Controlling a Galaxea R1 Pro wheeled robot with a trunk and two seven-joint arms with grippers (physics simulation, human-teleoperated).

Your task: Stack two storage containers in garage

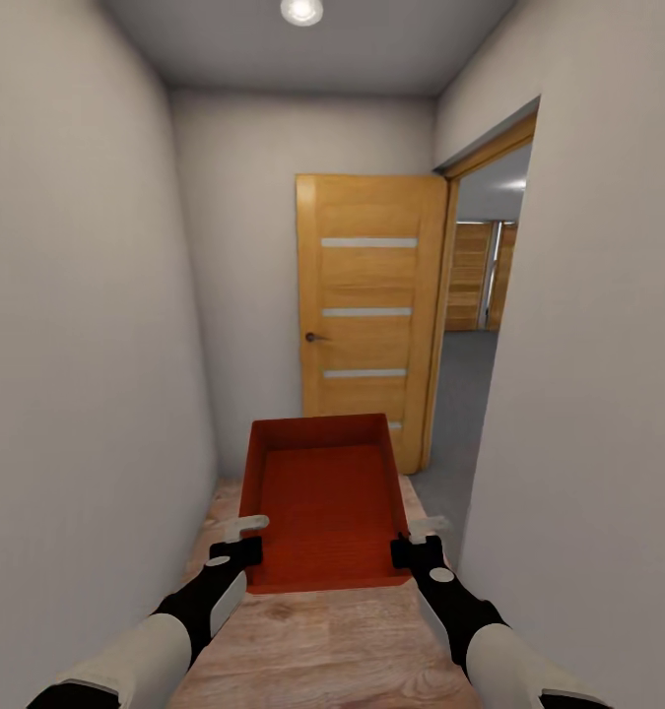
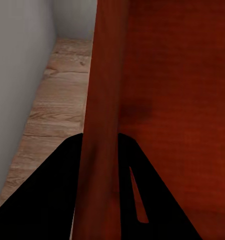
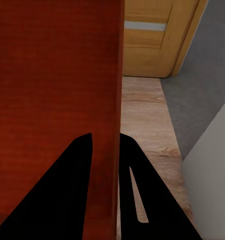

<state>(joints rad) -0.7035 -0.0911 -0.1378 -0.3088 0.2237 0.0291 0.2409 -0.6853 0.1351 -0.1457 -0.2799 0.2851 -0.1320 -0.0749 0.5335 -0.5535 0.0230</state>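
Orange-red rectangular open-top bin (image 1: pixel 324 502) held between 2 grippers: left gripper (image 1: pixel 241 551) fingers pinch its left wall, right gripper (image 1: pixel 415 549) fingers pinch right wall; wooden door (image 1: pixel 366 305) ahead.

I had both arms stretched forward and low, white forearms running into black wrists, roughly mirrored on either side. My left hand (image 1: pixel 241 549) was clamped on the left wall of the orange-red rectangular open-top storage container (image 1: pixel 322 502), near its closest corner; in the left wrist view the two dark fingers (image 2: pixel 142 200) sat one on each side of that wall. My right hand (image 1: pixel 417 548) gripped the right wall the same way, its fingers (image 3: pixel 67 195) straddling the rim. Both wrists were level, carrying the container off the floor between them.
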